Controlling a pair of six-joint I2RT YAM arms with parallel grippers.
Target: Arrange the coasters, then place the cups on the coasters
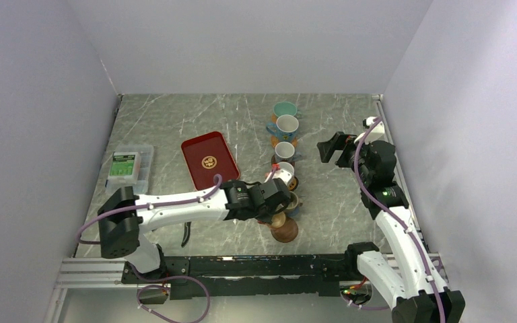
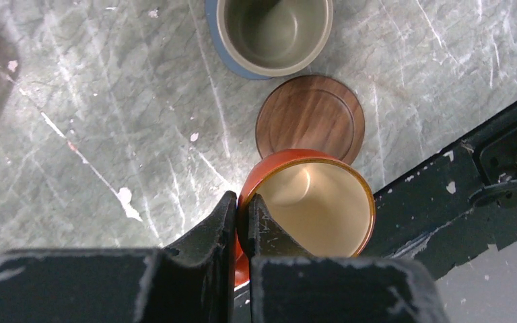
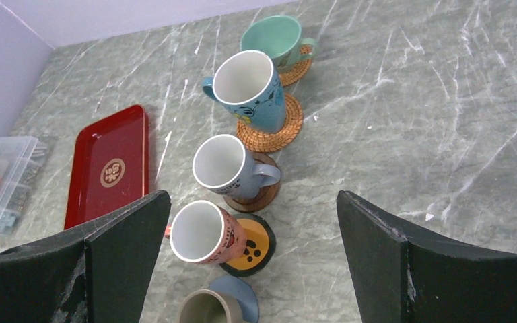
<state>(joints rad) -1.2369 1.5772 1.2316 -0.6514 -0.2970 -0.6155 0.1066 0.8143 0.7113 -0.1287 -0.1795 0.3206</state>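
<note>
My left gripper (image 2: 242, 205) is shut on the rim of the orange-brown cup (image 2: 313, 202), one finger inside and one outside. The cup covers part of a bare dark brown coaster (image 2: 309, 121). Just beyond stands the olive cup (image 2: 272, 30) on the blue coaster (image 2: 225, 60). In the right wrist view a row runs back: pink cup (image 3: 202, 232) on the black-and-orange coaster (image 3: 259, 249), grey-white cup (image 3: 222, 165) on a dark brown coaster (image 3: 262, 198), blue cup (image 3: 249, 87) and teal cup (image 3: 272, 37) on woven orange coasters. My right gripper (image 1: 330, 149) hangs open, right of the row.
A red tray (image 1: 209, 159) lies left of the cup row, and a clear plastic box (image 1: 129, 167) sits further left. The black base rail (image 2: 458, 195) runs close beside the held cup at the table's near edge. Walls enclose the table on three sides.
</note>
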